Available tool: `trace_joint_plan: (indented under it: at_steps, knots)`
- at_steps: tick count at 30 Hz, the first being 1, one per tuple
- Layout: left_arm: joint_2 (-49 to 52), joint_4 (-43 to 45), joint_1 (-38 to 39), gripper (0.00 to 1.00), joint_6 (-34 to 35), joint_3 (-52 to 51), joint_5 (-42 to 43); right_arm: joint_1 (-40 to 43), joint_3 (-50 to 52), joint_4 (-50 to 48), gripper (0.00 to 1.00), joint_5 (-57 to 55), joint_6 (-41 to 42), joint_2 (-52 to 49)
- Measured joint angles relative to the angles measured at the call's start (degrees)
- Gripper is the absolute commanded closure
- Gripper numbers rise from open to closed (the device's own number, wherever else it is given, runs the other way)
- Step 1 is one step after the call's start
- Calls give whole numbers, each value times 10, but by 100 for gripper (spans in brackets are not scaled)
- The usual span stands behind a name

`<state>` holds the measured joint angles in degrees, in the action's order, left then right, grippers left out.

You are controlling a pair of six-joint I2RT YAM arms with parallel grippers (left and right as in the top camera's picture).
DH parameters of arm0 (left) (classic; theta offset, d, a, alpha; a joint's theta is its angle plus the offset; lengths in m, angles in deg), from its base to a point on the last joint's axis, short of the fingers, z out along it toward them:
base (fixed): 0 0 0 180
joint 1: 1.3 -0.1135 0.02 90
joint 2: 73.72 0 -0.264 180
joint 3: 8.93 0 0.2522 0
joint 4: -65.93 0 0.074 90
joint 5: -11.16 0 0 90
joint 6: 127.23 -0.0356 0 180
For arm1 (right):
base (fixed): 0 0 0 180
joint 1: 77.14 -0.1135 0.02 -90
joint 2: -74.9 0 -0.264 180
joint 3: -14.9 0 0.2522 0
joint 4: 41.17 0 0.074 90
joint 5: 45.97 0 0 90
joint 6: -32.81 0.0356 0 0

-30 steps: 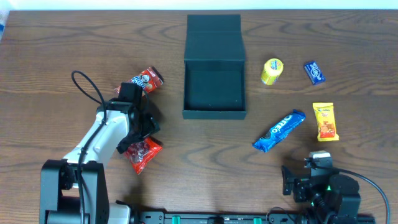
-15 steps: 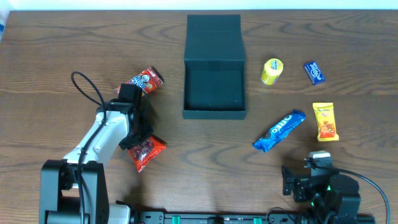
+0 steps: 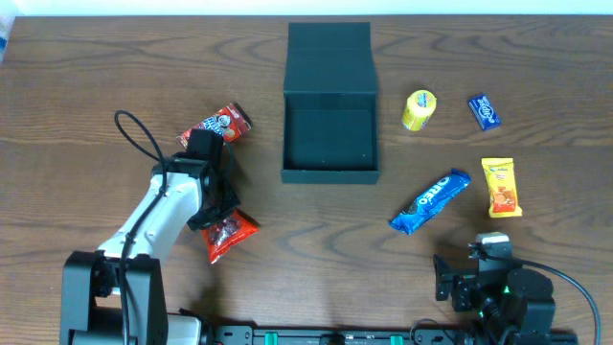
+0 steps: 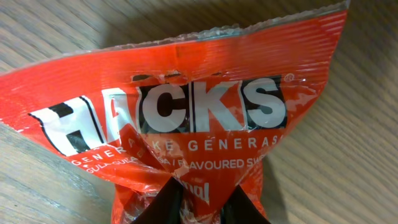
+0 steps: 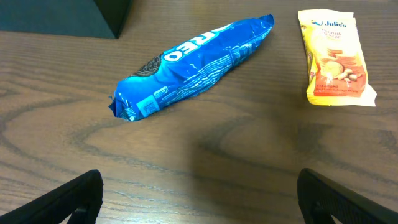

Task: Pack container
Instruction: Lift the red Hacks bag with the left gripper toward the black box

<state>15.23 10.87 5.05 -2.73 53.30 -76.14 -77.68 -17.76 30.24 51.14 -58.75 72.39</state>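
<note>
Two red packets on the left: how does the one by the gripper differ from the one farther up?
The lower red packet is pinched in the left gripper; the upper red packet lies free. The lower sits nearer the robot, the upper level with the container. Both are red and outside it.

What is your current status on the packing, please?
Left pincer shut on red Hacks packet; right pincer open, empty. Container open, nothing inside. No obstruction seen between packet and container.
</note>
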Motion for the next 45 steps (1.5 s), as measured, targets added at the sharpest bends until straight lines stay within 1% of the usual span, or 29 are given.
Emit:
trace_joint_plan:
  at_steps: [2,6,11,13,15,24,28,31,37,45]
  knots:
    - [-3,-1,3,82,0,0,3,0,0,0,1,0,0,0]
    - [-14,-5,5,86,1,-2,11,0,0,0,1,0,0,0]
    - [-35,-16,5,88,0,-3,18,0,0,0,1,0,0,0]
    - [-42,-19,5,93,0,-3,19,0,0,0,1,0,0,0]
    - [-51,-22,6,94,2,-3,19,0,0,0,1,0,0,0]
    - [-66,-61,14,94,2,-1,18,0,0,0,1,0,0,0]
    - [-66,-81,29,94,2,18,14,0,0,0,1,0,0,0]
    - [-66,-108,44,94,2,50,7,0,0,0,1,0,0,0]
    - [-66,-188,82,94,2,161,-19,0,0,0,1,0,0,0]
    - [-56,-313,159,94,-5,352,-68,0,0,0,1,0,0,0]
